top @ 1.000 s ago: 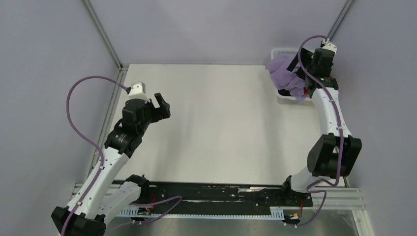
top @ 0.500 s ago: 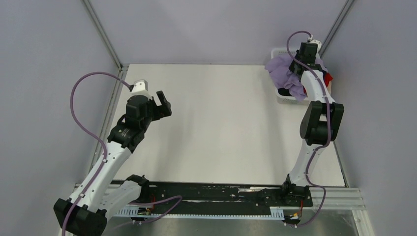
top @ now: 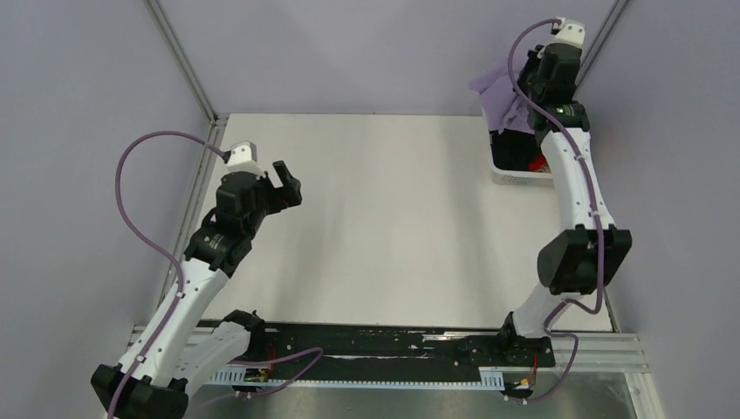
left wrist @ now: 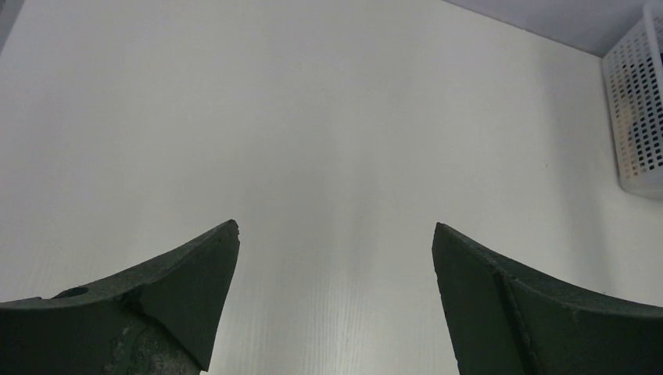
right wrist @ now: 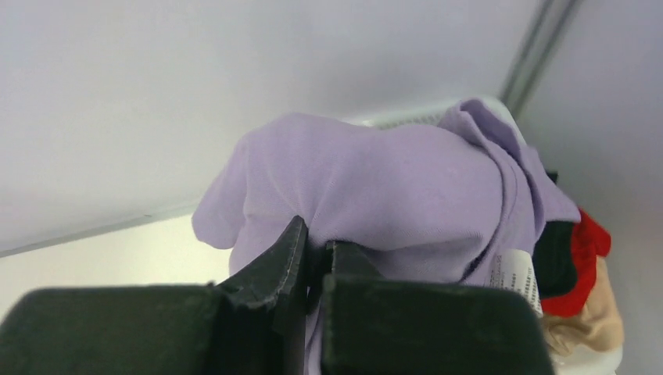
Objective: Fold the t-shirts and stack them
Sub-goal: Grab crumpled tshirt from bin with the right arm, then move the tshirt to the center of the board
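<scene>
Our right gripper (right wrist: 314, 244) pinches a thin fold of the light purple t-shirt (right wrist: 391, 183), held above the white lattice basket (top: 517, 177) at the far right of the counter (top: 384, 209); our left gripper (left wrist: 336, 234) hangs open, empty. The cloth may slip free, or its tail, seemingly inside, could drag the red t-shirt (right wrist: 590, 238) out

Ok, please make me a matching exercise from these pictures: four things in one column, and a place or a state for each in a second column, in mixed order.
Column one
1. purple shirt
2. left gripper
3. red shirt
4. basket

Column two
a. open, holding nothing
b. white, at the far right corner of the table
c. pinched in the right gripper
d. lying in the basket

Pairs: 1-c, 2-a, 3-d, 4-b
</scene>
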Action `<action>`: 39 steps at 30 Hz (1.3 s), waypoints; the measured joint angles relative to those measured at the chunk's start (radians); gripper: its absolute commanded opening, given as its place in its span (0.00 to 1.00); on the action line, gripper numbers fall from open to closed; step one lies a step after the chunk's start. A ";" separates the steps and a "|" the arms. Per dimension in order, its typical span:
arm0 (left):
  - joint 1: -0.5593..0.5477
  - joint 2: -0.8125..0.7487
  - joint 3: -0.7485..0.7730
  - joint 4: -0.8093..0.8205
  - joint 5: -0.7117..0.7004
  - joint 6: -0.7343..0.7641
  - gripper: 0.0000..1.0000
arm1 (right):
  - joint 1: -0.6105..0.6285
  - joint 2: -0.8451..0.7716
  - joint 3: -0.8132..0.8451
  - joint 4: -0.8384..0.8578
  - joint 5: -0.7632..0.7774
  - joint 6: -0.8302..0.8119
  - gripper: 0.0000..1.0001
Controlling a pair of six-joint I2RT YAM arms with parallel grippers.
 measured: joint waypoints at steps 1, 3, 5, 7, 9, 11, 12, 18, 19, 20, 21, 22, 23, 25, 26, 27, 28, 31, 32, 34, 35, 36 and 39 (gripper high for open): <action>0.000 -0.010 0.000 0.000 0.000 0.000 1.00 | 0.014 -0.056 -0.003 0.004 -0.013 -0.004 0.00; 0.000 -0.028 0.000 0.000 0.002 -0.001 1.00 | 0.048 -0.155 -0.007 0.020 -0.055 -0.013 0.00; 0.000 -0.046 0.000 0.000 0.003 -0.002 1.00 | 0.091 -0.246 -0.007 0.039 -0.116 -0.014 0.00; 0.000 -0.063 0.000 -0.001 0.006 -0.005 1.00 | 0.137 -0.331 -0.007 0.060 -0.190 -0.013 0.00; 0.000 -0.078 0.000 -0.004 0.006 -0.006 1.00 | 0.176 -0.394 -0.007 0.071 -0.288 0.001 0.00; 0.000 -0.096 0.000 -0.011 0.005 -0.011 1.00 | 0.197 -0.435 -0.007 0.078 -0.401 0.032 0.00; 0.000 -0.107 0.000 -0.016 0.005 -0.015 1.00 | 0.201 -0.451 -0.010 0.079 -0.471 0.059 0.00; 0.000 -0.155 -0.002 -0.060 -0.012 -0.034 1.00 | 0.253 -0.478 -0.125 0.069 -0.700 0.198 0.00; 0.000 -0.162 -0.002 -0.069 -0.017 -0.039 1.00 | 0.262 -0.476 -0.163 0.065 -0.733 0.224 0.00; 0.000 -0.167 -0.002 -0.077 -0.019 -0.041 1.00 | 0.269 -0.473 -0.203 0.057 -0.769 0.248 0.00; 0.000 -0.171 -0.003 -0.084 -0.023 -0.045 1.00 | 0.277 -0.470 -0.247 0.052 -0.803 0.269 0.02; 0.000 -0.175 -0.005 -0.088 -0.026 -0.047 1.00 | 0.283 -0.467 -0.307 0.056 -0.843 0.289 0.04; 0.000 -0.177 -0.009 -0.092 -0.029 -0.050 1.00 | 0.286 -0.463 -0.357 0.055 -0.869 0.303 0.07; 0.000 -0.177 -0.015 -0.102 -0.034 -0.055 1.00 | 0.289 -0.444 -0.476 0.053 -0.899 0.319 0.14; 0.000 -0.174 -0.017 -0.105 -0.034 -0.056 1.00 | 0.288 -0.426 -0.534 0.048 -0.895 0.320 0.19; 0.000 -0.169 -0.019 -0.106 -0.033 -0.057 1.00 | 0.285 -0.404 -0.575 0.033 -0.873 0.319 0.33; 0.000 -0.161 -0.019 -0.106 -0.029 -0.057 1.00 | 0.284 -0.368 -0.613 0.008 -0.813 0.309 0.44; 0.000 -0.128 -0.019 -0.106 -0.003 -0.057 1.00 | 0.276 -0.272 -0.653 -0.064 -0.556 0.276 0.65; 0.000 -0.113 -0.019 -0.106 0.010 -0.058 1.00 | 0.274 -0.251 -0.655 -0.090 -0.443 0.267 0.73; 0.000 -0.080 -0.021 -0.106 0.035 -0.061 1.00 | 0.270 -0.243 -0.658 -0.128 -0.256 0.260 0.97; 0.000 -0.061 -0.026 -0.105 0.050 -0.062 1.00 | 0.268 -0.253 -0.658 -0.138 -0.180 0.258 1.00; 0.000 -0.048 -0.031 -0.106 0.064 -0.064 1.00 | 0.265 -0.268 -0.660 -0.143 -0.119 0.253 1.00; 0.000 -0.016 -0.056 -0.107 0.108 -0.071 1.00 | 0.266 -0.343 -0.680 -0.143 -0.043 0.237 1.00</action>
